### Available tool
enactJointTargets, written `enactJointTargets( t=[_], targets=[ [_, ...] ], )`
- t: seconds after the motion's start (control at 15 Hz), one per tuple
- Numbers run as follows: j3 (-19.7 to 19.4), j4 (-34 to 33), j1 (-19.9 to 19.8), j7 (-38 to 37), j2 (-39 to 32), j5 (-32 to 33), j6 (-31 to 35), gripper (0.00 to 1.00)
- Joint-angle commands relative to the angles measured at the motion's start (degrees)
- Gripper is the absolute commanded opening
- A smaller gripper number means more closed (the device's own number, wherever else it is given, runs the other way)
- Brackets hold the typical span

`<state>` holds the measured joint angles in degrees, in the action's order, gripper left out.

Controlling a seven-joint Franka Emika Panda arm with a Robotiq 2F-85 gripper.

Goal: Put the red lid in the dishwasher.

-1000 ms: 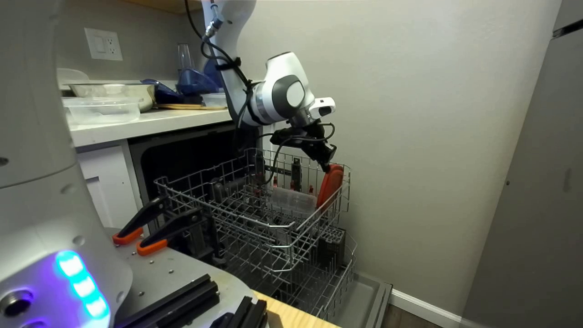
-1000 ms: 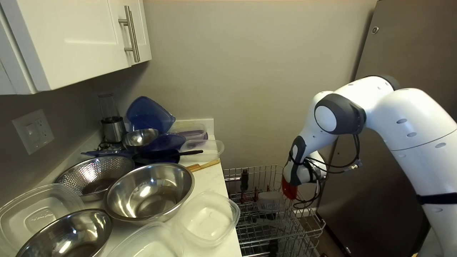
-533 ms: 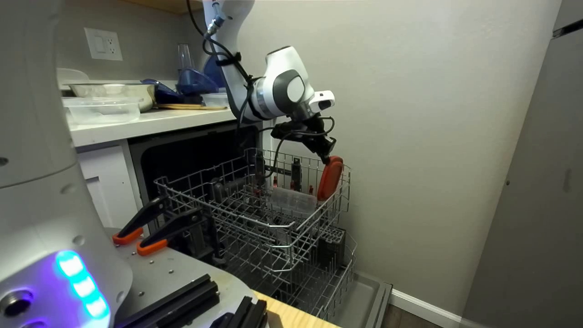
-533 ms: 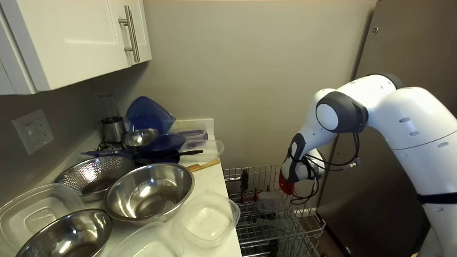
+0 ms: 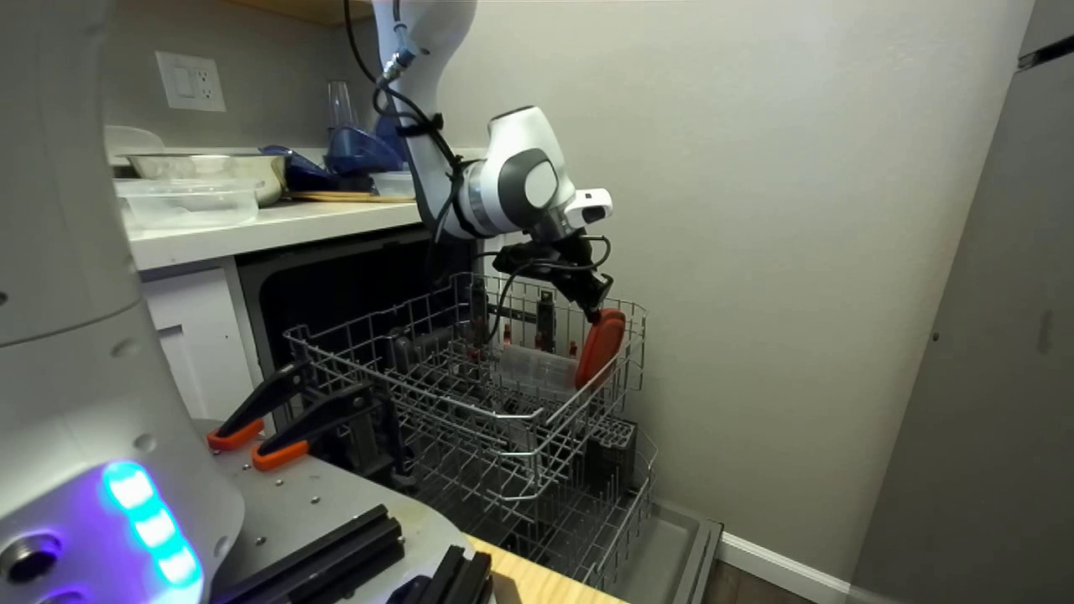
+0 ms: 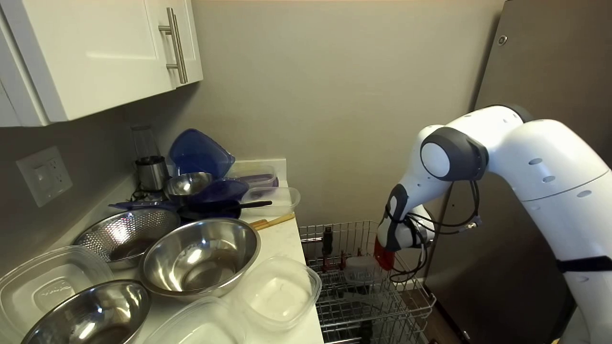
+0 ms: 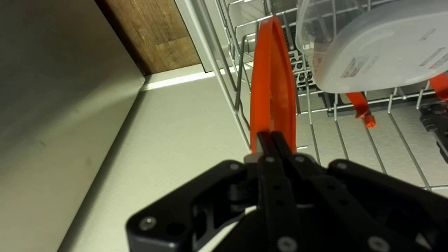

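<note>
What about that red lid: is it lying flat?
No. In an exterior view the red lid is tilted steeply, close to upright, beside a translucent plastic container.

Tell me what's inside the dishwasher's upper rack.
A clear container, red fittings, and the red lid, gripped by the tool. Whatever lies beneath the container is mostly covered.
</note>
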<state>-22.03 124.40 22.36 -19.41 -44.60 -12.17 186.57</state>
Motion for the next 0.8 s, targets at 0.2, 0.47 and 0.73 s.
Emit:
enactJointTargets(
  t=[0.2, 0.47, 0.73],
  targets=[
    [1.6, -0.1, -1.8, 1.4, -1.7, -1.4, -0.2, 0.00],
    [2.0, -0.3, -1.9, 1.4, -2.5, -1.3, -0.2, 0.00],
    [1.7, -0.6, -1.7, 1.2, -3.0, -1.6, 0.3, 0.00]
  ],
)
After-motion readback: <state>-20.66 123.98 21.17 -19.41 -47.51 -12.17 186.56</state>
